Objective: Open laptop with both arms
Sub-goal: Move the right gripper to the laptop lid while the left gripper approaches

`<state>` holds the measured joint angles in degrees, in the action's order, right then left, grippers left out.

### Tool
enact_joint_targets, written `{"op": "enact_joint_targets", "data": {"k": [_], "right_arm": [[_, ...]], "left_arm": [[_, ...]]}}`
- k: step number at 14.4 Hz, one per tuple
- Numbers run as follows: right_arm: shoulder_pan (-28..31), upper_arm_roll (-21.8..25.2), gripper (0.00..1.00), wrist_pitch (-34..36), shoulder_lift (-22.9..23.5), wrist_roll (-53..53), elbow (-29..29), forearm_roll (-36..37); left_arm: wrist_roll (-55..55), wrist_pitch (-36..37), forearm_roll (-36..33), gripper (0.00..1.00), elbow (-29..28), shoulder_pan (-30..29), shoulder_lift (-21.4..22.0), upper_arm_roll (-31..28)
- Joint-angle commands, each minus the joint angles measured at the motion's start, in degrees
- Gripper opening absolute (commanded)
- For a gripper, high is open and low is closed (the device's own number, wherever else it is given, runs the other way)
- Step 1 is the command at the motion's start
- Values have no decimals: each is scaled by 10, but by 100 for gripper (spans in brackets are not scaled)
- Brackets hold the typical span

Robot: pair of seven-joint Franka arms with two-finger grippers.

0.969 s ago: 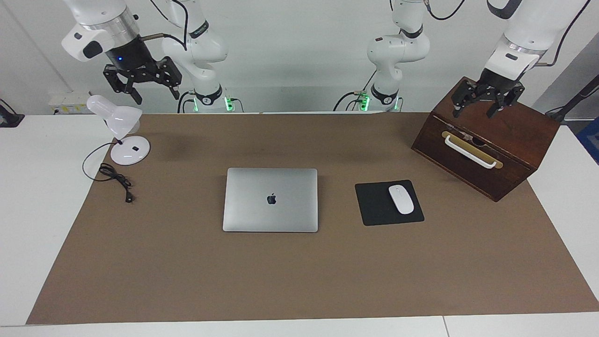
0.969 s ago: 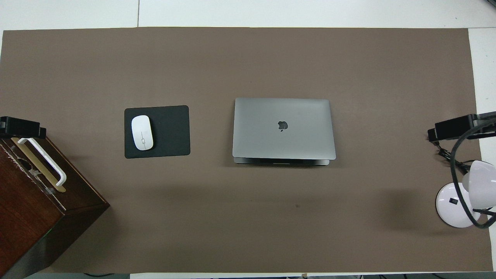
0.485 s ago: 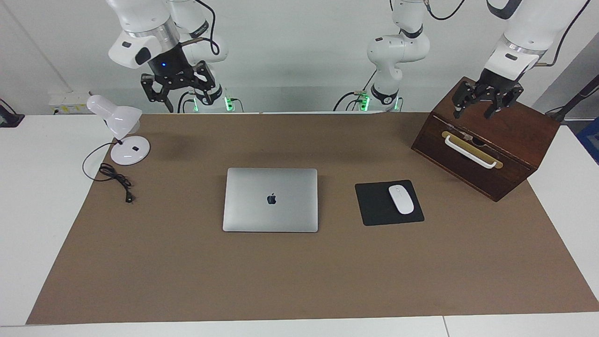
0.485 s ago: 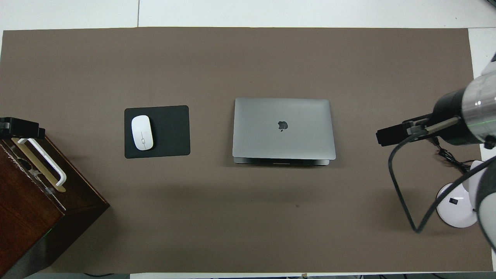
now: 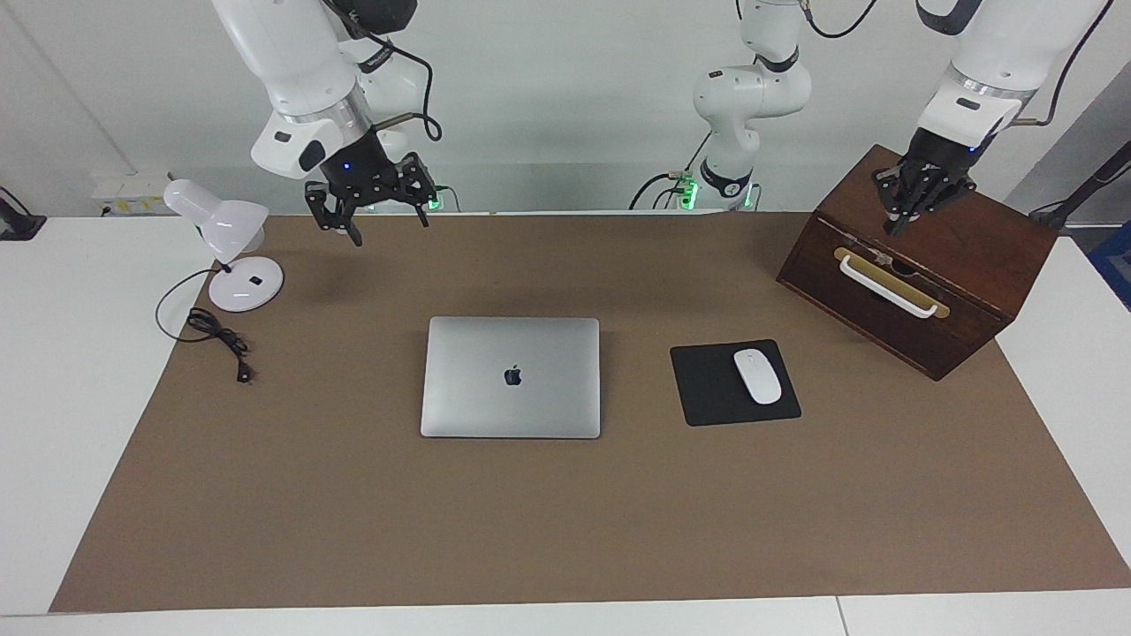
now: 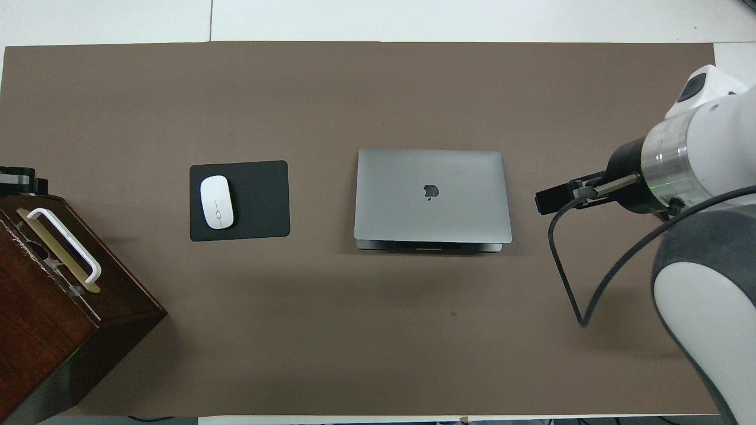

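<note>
Approach step: our laptop [image 5: 511, 377] lies nearly shut, flat on the counter [image 5: 565, 521], logo up, nothing touching it.

Right claw [image 5: 373, 201] hangs in the air over the counter strip near the robots, between the lamp [image 5: 225, 238] and the laptop. Fingers spread wide, holding nothing. The laptop is below it and toward the counter's middle, well apart.

Left claw [image 5: 914, 193] hangs over the top of the wooden box [image 5: 928, 265], empty. Its fingers look drawn together, but from here we cannot tell for sure. The laptop is well apart from it, past the mouse [image 5: 757, 376] on its pad [image 5: 733, 382].

Our read: nothing of the opening is done yet.

Next move, as we judge it:
- Bring both claws down to the laptop, one on the base to pin it, one at the lid's free edge.
- The hinge seems to be on the side away from the robots, since the overhead view shows the base lip under the lid on the robots' side, so the lifting edge should be the one toward the robots.
- The lid is thin and stands a little raised at its free edge, so the lifting finger needs a low, shallow entry.

Risk: the laptop sliding on the counter if the base is not held.
</note>
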<state>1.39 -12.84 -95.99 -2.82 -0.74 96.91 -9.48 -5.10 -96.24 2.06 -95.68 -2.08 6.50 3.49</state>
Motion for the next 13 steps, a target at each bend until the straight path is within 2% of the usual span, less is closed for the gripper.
{"op": "enact_joint_targets", "data": {"k": [1, 4, 6, 7, 10, 13], "right_arm": [[8, 2, 100, -45, -10, 12, 41, -17], [10, 16, 100, -42, -10, -7, 42, -18], [9, 17, 99, -49, -10, -18, 47, -19], [9, 17, 92, -61, -10, -3, 51, -19], [8, 16, 91, -73, -15, 113, 71, -35], [6, 16, 92, -77, -22, 243, 85, -76]], "left_arm": [[-3, -38, 9, 0, -15, 13, 4, -2], [-5, -53, 55, 0, -60, 12, 24, -2], [-10, -105, 61, 0, -143, 25, 65, -1], [-10, -149, 66, 0, -200, 48, 91, -2], [-10, -288, 76, 0, -364, 81, 173, -2], [-10, -379, 78, 0, -465, 117, 219, -2]]}}
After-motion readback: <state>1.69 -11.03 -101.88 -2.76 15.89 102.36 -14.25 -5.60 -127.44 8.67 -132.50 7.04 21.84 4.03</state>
